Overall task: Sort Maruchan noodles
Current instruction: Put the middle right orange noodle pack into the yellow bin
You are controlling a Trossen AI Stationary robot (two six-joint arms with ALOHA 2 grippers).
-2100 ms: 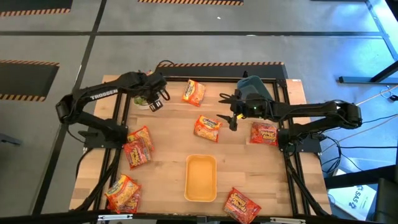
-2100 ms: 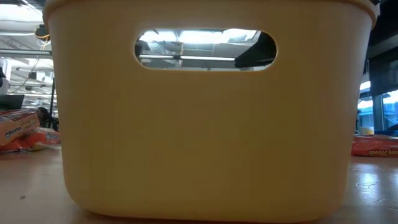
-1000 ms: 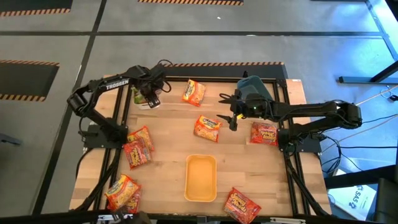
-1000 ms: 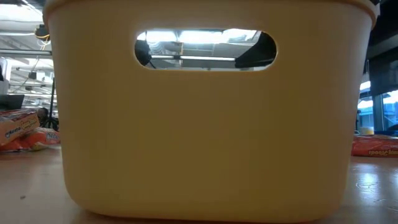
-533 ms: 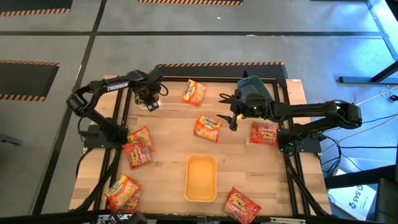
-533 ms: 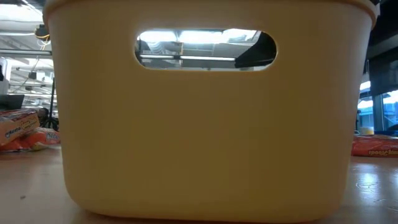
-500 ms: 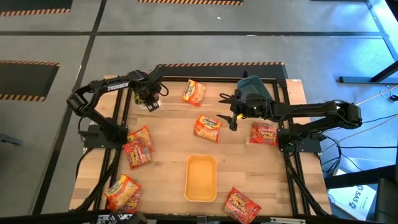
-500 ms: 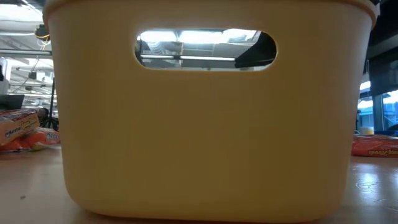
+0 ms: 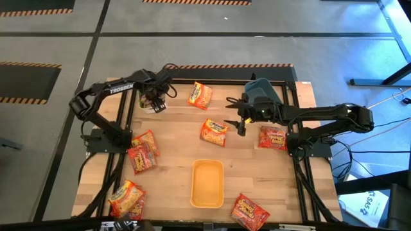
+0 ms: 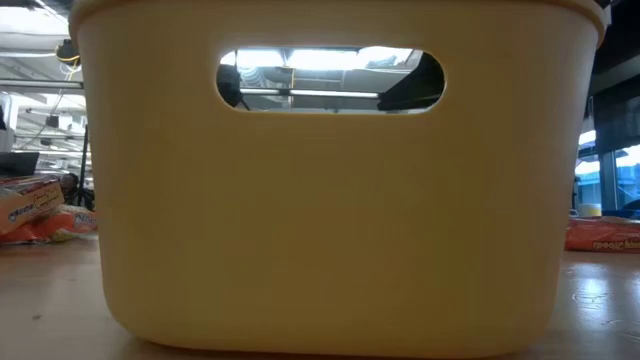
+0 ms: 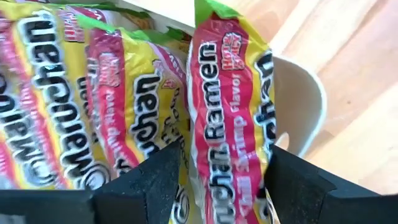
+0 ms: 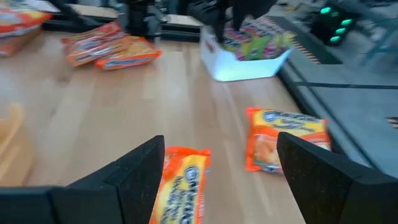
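In the left wrist view my left gripper [image 11: 227,152] points down into the white bin [image 11: 305,99] at the table's far left. Its fingers stand on either side of a green-pink Maruchan packet [image 11: 230,93], which stands on end beside other green-pink packets [image 11: 93,106]. From above, the gripper [image 9: 154,101] is over that bin [image 9: 145,106]. My right gripper [image 9: 241,123] hangs open above the table's middle far part, near an orange packet [image 9: 214,131]. That packet [image 12: 180,180] lies ahead of its fingers [image 12: 230,186]. My left gripper comes from above with one finger [image 11: 161,174] at each long edge of the upright green-pink packet's upper part. I cannot tell whether the fingers touch it. The packet stands in the bin against the other packets.
A yellow bin [image 9: 207,183] stands near the front middle and fills the low view [image 10: 320,200]. A dark blue bin [image 9: 260,90] sits at the far right under my right arm. Orange and red packets lie scattered: [image 9: 200,95], [image 9: 273,138], [image 9: 141,154], [image 9: 126,199], [image 9: 249,212].
My left arm was already over the white bin about two seconds ago. It has stayed over the bin and come down since.
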